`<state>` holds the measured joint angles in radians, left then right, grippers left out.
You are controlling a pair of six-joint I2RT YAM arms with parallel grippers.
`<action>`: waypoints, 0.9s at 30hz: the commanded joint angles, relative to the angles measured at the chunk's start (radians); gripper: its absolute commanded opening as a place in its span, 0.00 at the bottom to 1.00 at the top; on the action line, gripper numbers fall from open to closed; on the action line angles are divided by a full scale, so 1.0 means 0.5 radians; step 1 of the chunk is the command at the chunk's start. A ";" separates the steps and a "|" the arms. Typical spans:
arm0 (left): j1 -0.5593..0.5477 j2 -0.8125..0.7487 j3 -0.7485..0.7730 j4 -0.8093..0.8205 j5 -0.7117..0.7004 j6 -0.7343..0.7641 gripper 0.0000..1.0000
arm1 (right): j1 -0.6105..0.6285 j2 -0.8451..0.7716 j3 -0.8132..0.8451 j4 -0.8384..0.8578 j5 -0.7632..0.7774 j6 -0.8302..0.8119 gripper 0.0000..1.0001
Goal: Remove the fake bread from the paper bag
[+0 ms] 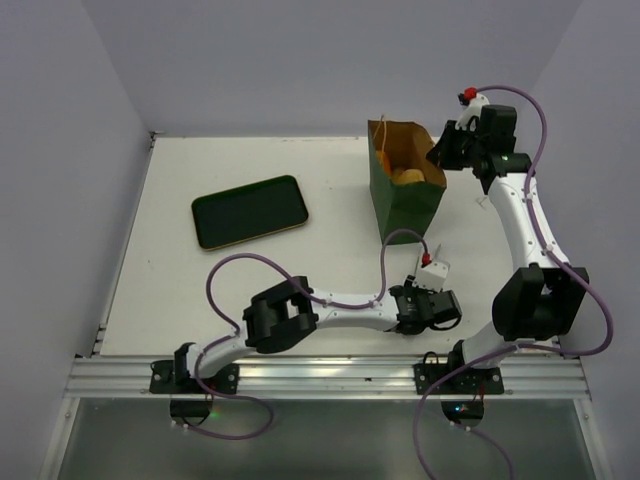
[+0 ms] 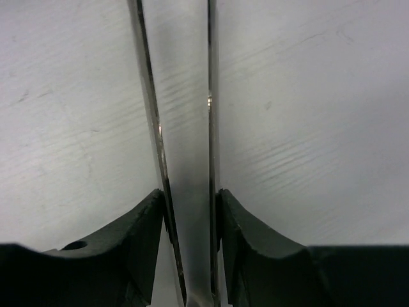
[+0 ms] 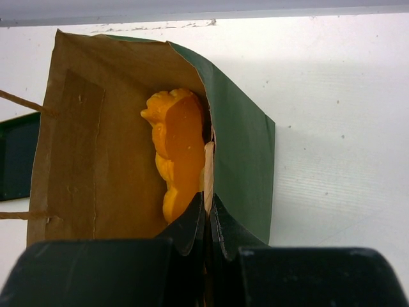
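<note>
Pinching the paper bag (image 3: 243, 141) rim is the right gripper (image 3: 208, 211), fake bread (image 3: 176, 153) sitting inside, left gripper (image 2: 190, 198) hanging half spread.

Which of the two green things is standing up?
The paper bag, at the back right with its top open. The other green thing, the tray, lies flat on the table.

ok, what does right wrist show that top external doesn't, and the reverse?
Closer up in right wrist: the right gripper shut on the side wall of the paper bag, an orange piece of the fake bread lying against that wall inside. Only top external: the left gripper low over the table by the near edge, apart from the bag, and the whole green tray. Both: the open bag with bread in it.
</note>
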<state>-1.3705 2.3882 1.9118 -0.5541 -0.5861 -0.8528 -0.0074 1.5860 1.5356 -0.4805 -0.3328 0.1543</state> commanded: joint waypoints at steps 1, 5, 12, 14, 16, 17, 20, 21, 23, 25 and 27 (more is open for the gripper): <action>0.001 -0.097 -0.316 -0.242 -0.129 -0.006 0.40 | 0.000 -0.113 0.000 0.111 -0.055 0.023 0.00; 0.001 -0.511 -0.865 0.009 -0.046 0.092 0.39 | 0.000 -0.119 -0.003 0.117 -0.055 0.020 0.00; 0.001 -1.018 -1.593 0.270 0.086 0.086 0.36 | 0.000 -0.113 0.000 0.114 -0.052 0.007 0.00; 0.032 -1.131 -1.734 0.277 0.095 0.025 0.36 | -0.003 -0.113 -0.003 0.117 -0.052 0.007 0.00; 0.075 -1.174 -1.826 0.292 0.108 0.000 0.36 | 0.000 -0.110 -0.006 0.117 -0.052 0.007 0.00; 0.126 -1.196 -1.848 0.310 0.129 0.000 0.36 | 0.000 -0.110 -0.003 0.120 -0.058 0.007 0.00; 0.231 -1.233 -1.924 0.405 0.181 0.027 0.37 | 0.000 -0.113 -0.016 0.120 -0.074 -0.005 0.00; 0.253 -1.242 -1.937 0.463 0.197 0.043 0.38 | -0.003 -0.119 -0.019 0.126 -0.080 -0.008 0.00; 0.305 -1.242 -1.949 0.494 0.206 0.064 0.41 | 0.000 -0.129 -0.034 0.136 -0.098 -0.008 0.00; 0.329 -1.221 -1.937 0.501 0.194 0.070 0.48 | 0.000 -0.129 -0.034 0.136 -0.104 -0.011 0.00; 0.354 -1.187 -1.912 0.501 0.175 0.073 0.57 | 0.000 -0.132 -0.031 0.136 -0.110 -0.011 0.00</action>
<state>-1.2118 1.7588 0.9730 -0.3046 -0.5079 -0.8158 -0.0074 1.5749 1.5196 -0.4698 -0.3496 0.1535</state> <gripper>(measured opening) 0.530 0.043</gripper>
